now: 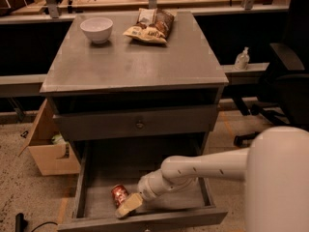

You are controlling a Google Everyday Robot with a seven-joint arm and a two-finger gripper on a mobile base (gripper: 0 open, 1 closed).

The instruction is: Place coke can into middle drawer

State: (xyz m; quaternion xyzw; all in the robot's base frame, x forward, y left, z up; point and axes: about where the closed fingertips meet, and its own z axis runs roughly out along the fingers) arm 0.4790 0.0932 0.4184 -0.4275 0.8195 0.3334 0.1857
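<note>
Coke can (119,194) sits on the middle drawer (125,166) floor, out past the counter's (135,66) front edge, toward its front-left corner. The gripper (128,206) is low, just beside it; clasped or released, I cannot tell. Best move: make sure it has let go, then rise straight up, so the can isn't tipped.

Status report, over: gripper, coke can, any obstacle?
Gripper low in middle drawer, front left. Coke can inside drawer, beside it. Bowl and snack bag on cabinet top, out of the way.
</note>
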